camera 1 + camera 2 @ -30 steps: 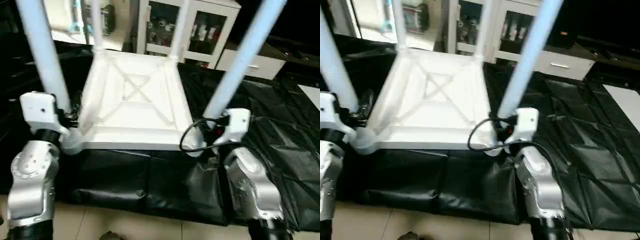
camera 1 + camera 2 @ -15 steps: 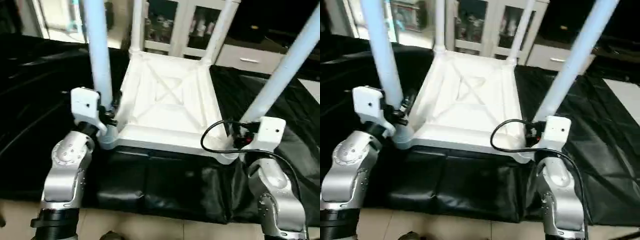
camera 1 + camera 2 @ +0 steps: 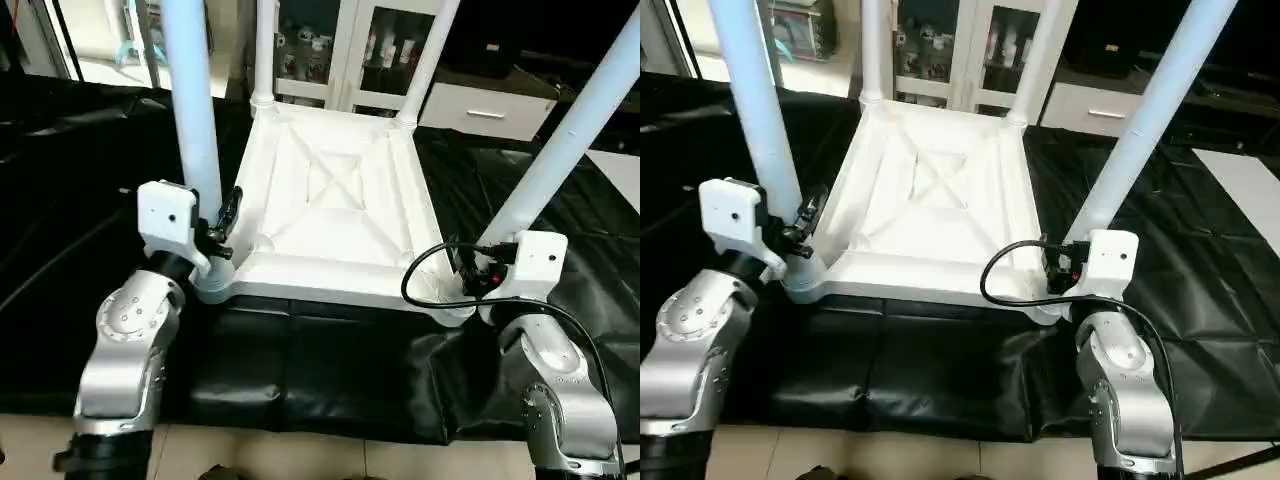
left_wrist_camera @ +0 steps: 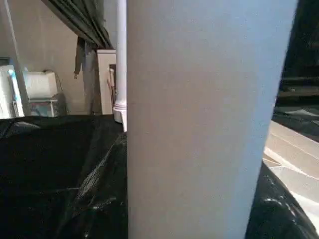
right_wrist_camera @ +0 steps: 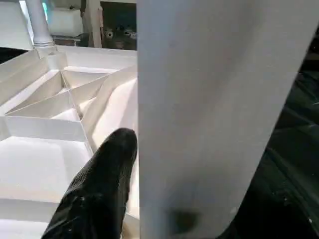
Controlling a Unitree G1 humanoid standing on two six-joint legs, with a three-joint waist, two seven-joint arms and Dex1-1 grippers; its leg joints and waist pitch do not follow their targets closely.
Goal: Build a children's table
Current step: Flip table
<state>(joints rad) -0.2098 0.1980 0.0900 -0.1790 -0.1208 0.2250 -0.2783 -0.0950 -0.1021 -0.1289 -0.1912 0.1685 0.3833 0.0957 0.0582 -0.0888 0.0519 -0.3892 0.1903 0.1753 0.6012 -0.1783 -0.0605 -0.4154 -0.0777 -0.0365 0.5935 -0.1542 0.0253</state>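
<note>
The children's table [image 3: 340,200] lies upside down on a black sheet, its ribbed X-braced underside facing up. Its four white tube legs stand in the corner sockets. My left gripper [image 3: 212,232] is partly open at the near-left leg [image 3: 190,100] just above its socket, and that leg [image 4: 199,124] looms close in the left wrist view. My right gripper [image 3: 480,270] sits against the foot of the near-right leg [image 3: 570,140], seen close in the right wrist view [image 5: 214,99]. The two far legs [image 3: 264,50] [image 3: 425,60] stand untouched.
The black sheet [image 3: 320,370] covers the low platform under the table and hangs over its near edge onto the tiled floor [image 3: 300,460]. A white glass-door cabinet [image 3: 340,50] and a white drawer unit [image 3: 490,110] stand behind the table.
The table and both grippers have shifted to the right. Both grippers stay at the feet of the near legs, and the table has moved on the sheet.
</note>
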